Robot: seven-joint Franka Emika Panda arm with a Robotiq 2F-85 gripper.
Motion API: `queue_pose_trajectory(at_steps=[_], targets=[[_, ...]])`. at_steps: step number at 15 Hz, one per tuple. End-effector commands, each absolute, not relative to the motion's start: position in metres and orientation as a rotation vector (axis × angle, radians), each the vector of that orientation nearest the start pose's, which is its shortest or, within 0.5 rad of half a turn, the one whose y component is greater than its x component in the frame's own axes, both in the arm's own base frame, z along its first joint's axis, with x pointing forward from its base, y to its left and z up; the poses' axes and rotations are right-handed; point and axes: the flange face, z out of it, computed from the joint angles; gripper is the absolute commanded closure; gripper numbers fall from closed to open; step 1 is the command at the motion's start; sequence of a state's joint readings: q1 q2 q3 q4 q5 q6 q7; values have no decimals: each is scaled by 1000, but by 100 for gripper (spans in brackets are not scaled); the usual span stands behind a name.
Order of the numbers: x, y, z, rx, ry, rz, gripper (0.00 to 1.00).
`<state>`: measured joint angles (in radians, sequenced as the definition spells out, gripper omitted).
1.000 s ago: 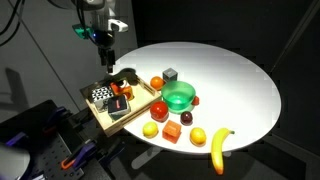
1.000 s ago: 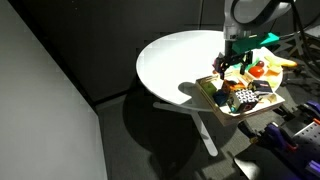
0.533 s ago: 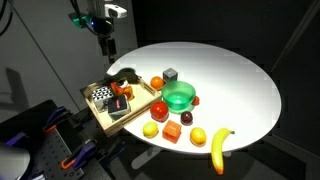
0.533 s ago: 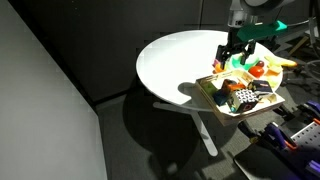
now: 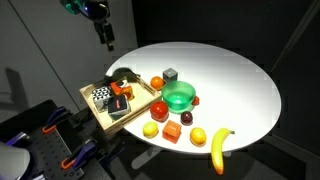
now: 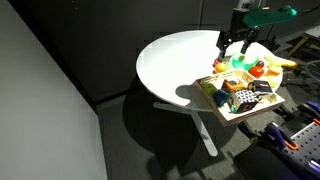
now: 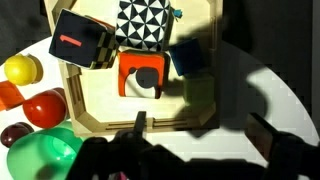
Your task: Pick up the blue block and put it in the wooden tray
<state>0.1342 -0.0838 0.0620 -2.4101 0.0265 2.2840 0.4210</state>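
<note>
the light square wooden tray (image 7: 74,100) is pale bare-looking wood with a smooth matt rim. the small blue block (image 7: 190,56) sits in shadow, so its finish is hard to judge; it may be matt painted wood. the orange block with a dark round shape (image 7: 140,60) looks matt. the translucent green plastic bowl (image 7: 40,150) and the red round fruit (image 7: 45,106) are glossy, with bright highlights. the round white table (image 5: 235,80) is smooth and matt. the yellow banana (image 5: 219,148) looks like smooth plastic.
</note>
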Motion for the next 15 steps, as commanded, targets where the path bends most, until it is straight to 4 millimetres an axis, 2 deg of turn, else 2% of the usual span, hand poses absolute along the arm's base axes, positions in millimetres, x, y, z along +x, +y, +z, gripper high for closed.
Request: queue_pose_trajectory(at_steps=[1,7,15], targets=[[450,92,364,-3114,306,111,0],[432,95,390,-3105,184,258,0],[411,109,424,-3137,168,72,0]])
